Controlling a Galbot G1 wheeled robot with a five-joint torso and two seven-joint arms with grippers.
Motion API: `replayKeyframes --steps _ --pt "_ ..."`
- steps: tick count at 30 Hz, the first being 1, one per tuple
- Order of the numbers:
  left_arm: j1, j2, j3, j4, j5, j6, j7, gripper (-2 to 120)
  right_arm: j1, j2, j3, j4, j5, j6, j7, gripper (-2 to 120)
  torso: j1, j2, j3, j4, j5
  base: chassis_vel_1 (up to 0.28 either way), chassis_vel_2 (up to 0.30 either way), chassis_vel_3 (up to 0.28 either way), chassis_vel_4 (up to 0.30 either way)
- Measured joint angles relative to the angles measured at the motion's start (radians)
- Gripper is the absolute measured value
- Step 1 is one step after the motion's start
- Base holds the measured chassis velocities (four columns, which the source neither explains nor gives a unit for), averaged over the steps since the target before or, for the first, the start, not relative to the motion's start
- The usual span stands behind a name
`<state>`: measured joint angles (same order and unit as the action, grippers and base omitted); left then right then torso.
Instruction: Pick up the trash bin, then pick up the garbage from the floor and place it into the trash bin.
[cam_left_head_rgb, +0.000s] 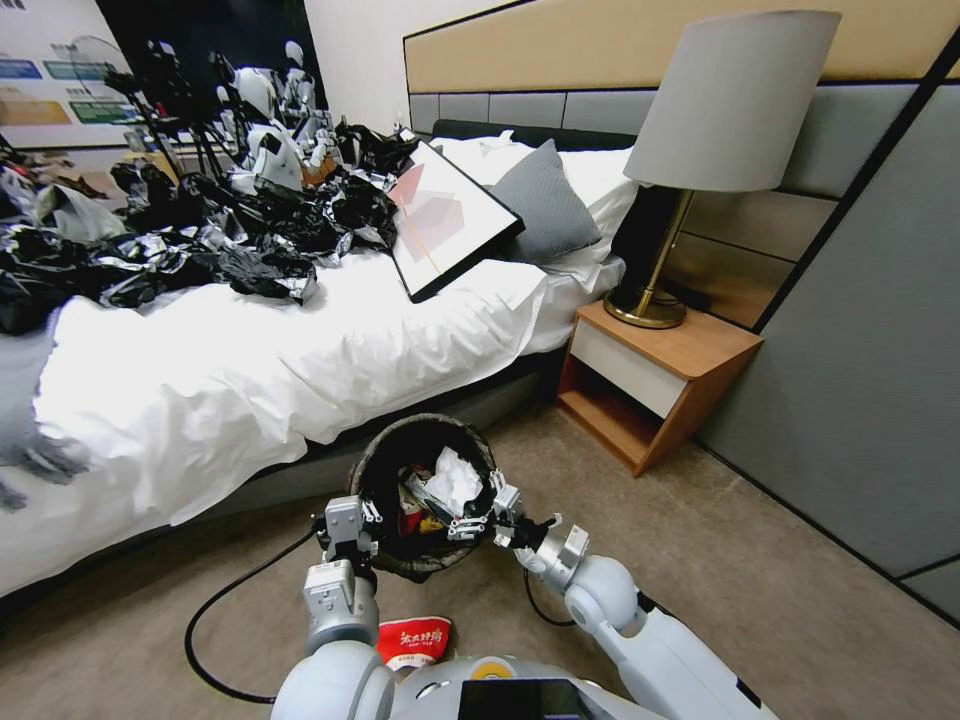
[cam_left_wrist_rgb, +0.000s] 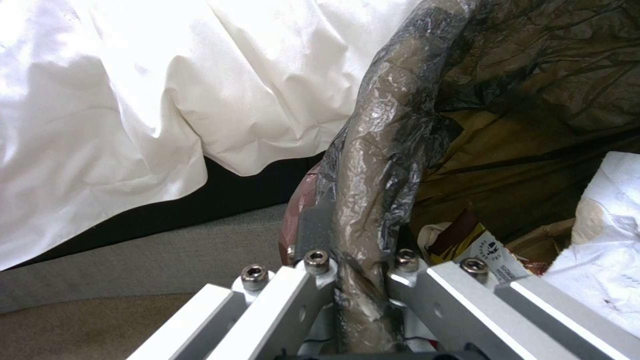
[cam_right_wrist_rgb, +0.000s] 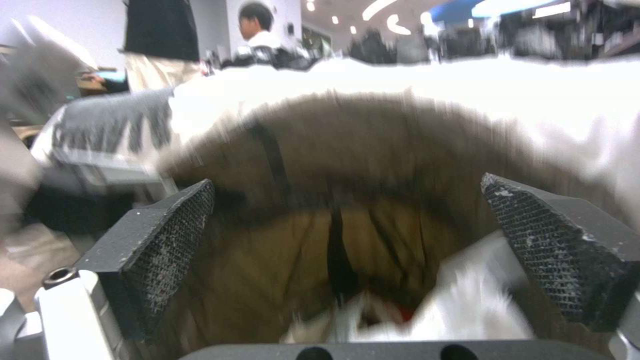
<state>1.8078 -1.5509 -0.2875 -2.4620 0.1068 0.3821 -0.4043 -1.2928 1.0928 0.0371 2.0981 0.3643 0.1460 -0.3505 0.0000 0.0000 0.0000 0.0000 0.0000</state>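
two pincers are being used at once. the trash bin (cam_left_head_rgb: 425, 495) is being held off the carpet beside the bed (cam_left_head_rgb: 250, 380), in front of the robot's chest, so the first part of the task is judged done. the left pincer (cam_left_wrist_rgb: 357, 280) is being kept clamped on the near rim, with the black liner (cam_left_wrist_rgb: 387, 150) pinched between its jaws, one jaw outside the wall and one inside. the right pincer (cam_left_head_rgb: 482, 520) is being held over the bin's mouth at its right side; in the right wrist view its two ribbed pads (cam_right_wrist_rgb: 177, 220) are being shown spread wide apart with nothing between them, and the inside of the bin is being seen straight beyond them.

several pieces of garbage are being carried inside the bin: a crumpled white tissue (cam_left_head_rgb: 455, 478) on top, and printed wrappers (cam_left_wrist_rgb: 467, 245) lower down against the liner. the placing part is therefore judged to be well under way. one red-and-white snack wrapper (cam_left_head_rgb: 413, 640) is being left on the floor, just in front of the robot's base and below the bin, so at least that piece is judged to be outstanding. whether more litter is lying elsewhere on the carpet cannot be told.
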Motion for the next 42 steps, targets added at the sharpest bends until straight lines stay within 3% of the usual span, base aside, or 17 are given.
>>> replayKeyframes --steps 22,28,35,42 --pt "0.000 0.000 0.000 0.000 0.000 0.000 0.000 0 -0.052 0.024 0.098 0.166 -0.076 0.038 0.023 100 0.000 0.000 0.000 0.0001 -0.0001 0.000 0.000 0.000 0.000" --pt "0.000 0.000 0.000 0.000 0.000 0.000 0.000 0 -0.105 0.049 0.145 0.210 -0.169 0.066 0.092 100 0.000 0.000 0.000 0.0001 -0.0001 0.000 0.000 0.000 0.000" --pt "0.000 0.000 0.000 0.000 0.000 0.000 0.000 0 -0.239 0.145 0.190 0.209 -0.257 0.125 0.266 100 0.000 0.000 0.000 -0.0001 0.0000 0.000 0.000 0.000 0.000" --pt "0.000 0.000 0.000 0.000 0.000 0.000 0.000 0 -0.316 0.212 0.242 0.176 -0.290 0.202 0.316 100 0.000 0.000 0.000 0.0000 -0.0001 0.000 0.000 0.000 0.000"
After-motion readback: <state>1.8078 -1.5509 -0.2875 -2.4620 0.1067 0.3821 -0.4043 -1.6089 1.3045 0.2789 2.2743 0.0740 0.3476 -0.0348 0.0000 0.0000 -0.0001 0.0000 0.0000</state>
